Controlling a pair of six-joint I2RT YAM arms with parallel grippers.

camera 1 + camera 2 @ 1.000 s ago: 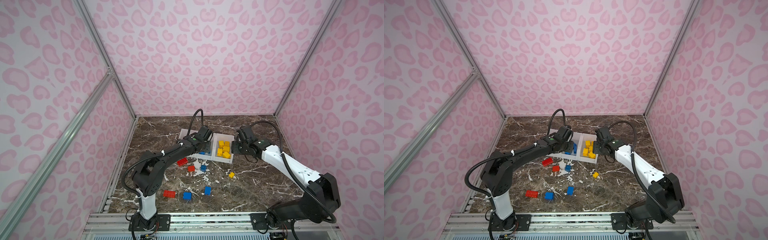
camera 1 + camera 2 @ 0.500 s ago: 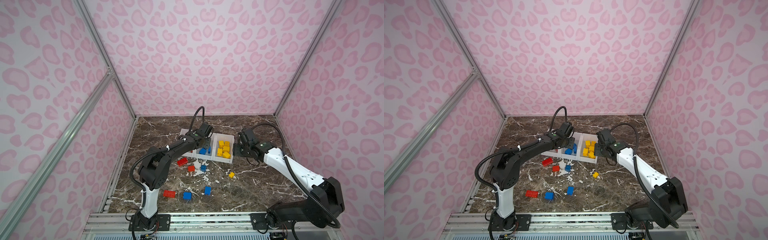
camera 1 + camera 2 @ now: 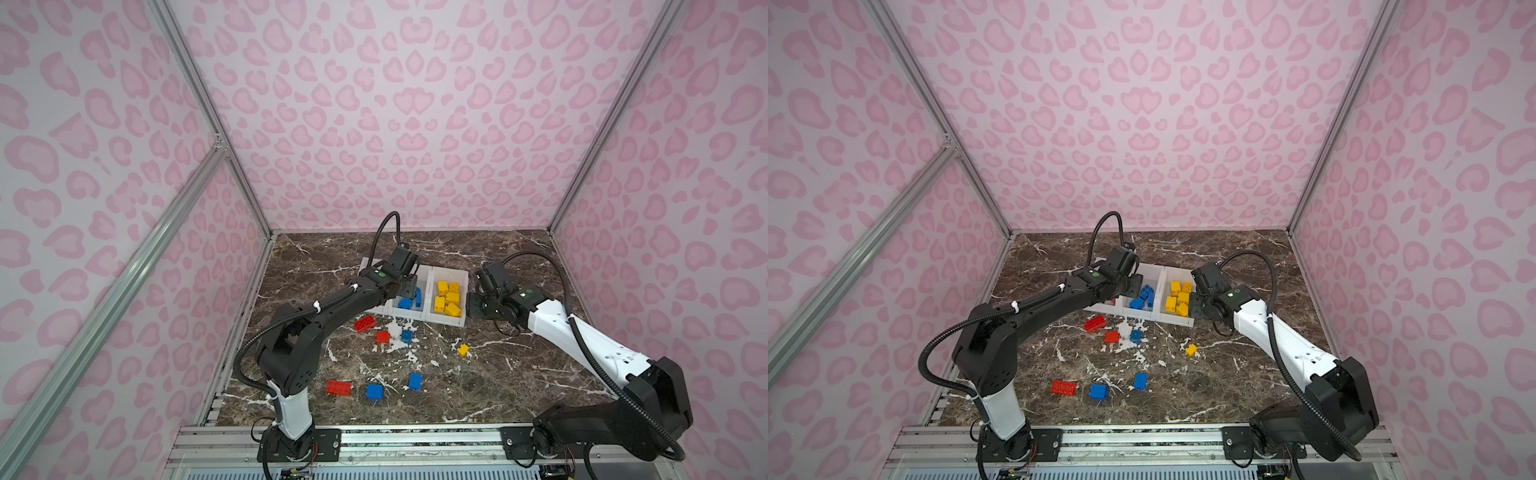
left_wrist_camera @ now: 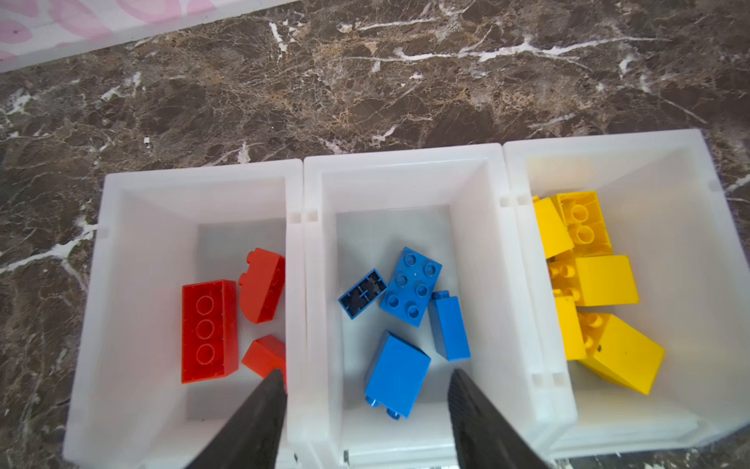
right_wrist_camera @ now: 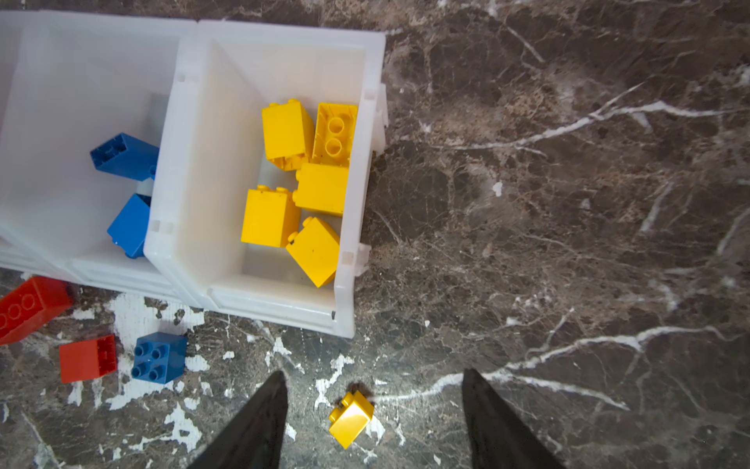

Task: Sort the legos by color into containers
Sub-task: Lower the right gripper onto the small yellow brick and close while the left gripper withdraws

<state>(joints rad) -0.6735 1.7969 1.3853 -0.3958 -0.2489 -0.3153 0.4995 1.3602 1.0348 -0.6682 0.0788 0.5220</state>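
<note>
Parting wider than a second ago with the black left gripper (image 4: pixel 365 371), gripping nothing, hovering over the middle of three joined white plastic bins (image 4: pixel 399 152). Sitting sorted: red studded plastic bricks (image 4: pixel 209 331) in the left bin, blue bricks (image 4: pixel 410 286) in the middle, yellow bricks (image 4: pixel 604 280) in the right. Lying scattered on the brown marble tabletop (image 3: pixel 498 374): more red and blue, plus one small yellow brick (image 5: pixel 351 418). Hanging spread and empty with the right gripper (image 5: pixel 373 372), just beside the right bin.

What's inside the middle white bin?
Four blue bricks lie loose in the middle bin, one with its hollow underside up. No other color shows. The black fingers of the left gripper hide part of the bin's front, so a brick there could be missed.
</note>
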